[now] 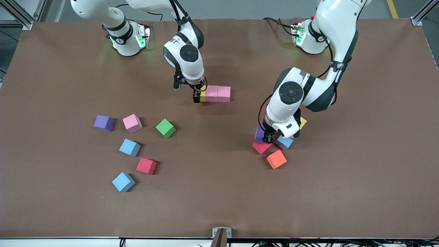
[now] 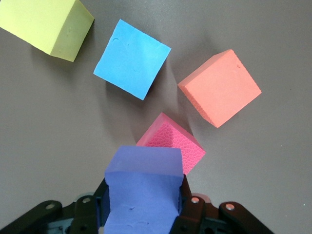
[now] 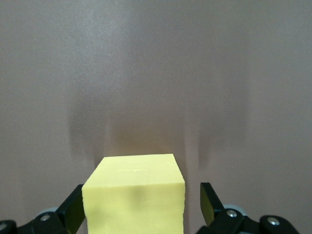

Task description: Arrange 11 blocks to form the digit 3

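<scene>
— Desk (image 1: 219, 212) first: what sits lowest in frame?
— Light blue block (image 1: 123, 181), one of six strays toward the right arm's end.
— End effectors?
— Left end effector (image 1: 268, 138), mid-frame, clenched on held purple block (image 2: 144, 190). Right end effector (image 1: 200, 97), upper centre, released astride yellow block (image 3: 134, 192), which touches the nearer of two pink blocks (image 1: 217, 93).

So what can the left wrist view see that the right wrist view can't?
Only the left wrist view shows the left tool shut on a purple block, with a red block, light blue block, orange block and a yellow block on the table below. Only the right wrist view shows the right tool open around another yellow block. Both show the brown table.
</scene>
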Controlling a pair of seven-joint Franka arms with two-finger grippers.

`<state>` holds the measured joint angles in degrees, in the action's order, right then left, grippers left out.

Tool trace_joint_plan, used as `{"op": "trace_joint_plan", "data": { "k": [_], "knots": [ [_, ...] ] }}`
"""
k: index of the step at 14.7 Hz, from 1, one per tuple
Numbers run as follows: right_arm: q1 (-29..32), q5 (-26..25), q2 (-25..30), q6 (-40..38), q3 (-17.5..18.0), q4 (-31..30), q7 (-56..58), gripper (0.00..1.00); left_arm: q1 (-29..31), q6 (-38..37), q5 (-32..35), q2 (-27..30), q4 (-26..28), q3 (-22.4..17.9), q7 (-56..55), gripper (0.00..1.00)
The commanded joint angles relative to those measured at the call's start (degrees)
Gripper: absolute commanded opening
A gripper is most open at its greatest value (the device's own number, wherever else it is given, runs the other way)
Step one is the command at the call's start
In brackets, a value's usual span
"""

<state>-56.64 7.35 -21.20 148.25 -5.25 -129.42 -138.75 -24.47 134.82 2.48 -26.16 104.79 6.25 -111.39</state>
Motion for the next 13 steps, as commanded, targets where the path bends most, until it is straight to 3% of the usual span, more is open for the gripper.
{"op": "trace_joint_plan", "data": {
  "k": [1,13],
  "knots": [
    [0.04,0.03,0.28,-1.29,-0.03,0.39,0.85,1.0,-0.23,-1.05,-0.9,-0.21,-1.08,-0.1,-0.32,0.31],
    [2.58,0.12,1.51,-7.79,0.06,2.5,4.36,1.0,-0.14,-1.05,-0.9,-0.38,-1.17,-0.19,-0.32,0.31]
  ]
}}
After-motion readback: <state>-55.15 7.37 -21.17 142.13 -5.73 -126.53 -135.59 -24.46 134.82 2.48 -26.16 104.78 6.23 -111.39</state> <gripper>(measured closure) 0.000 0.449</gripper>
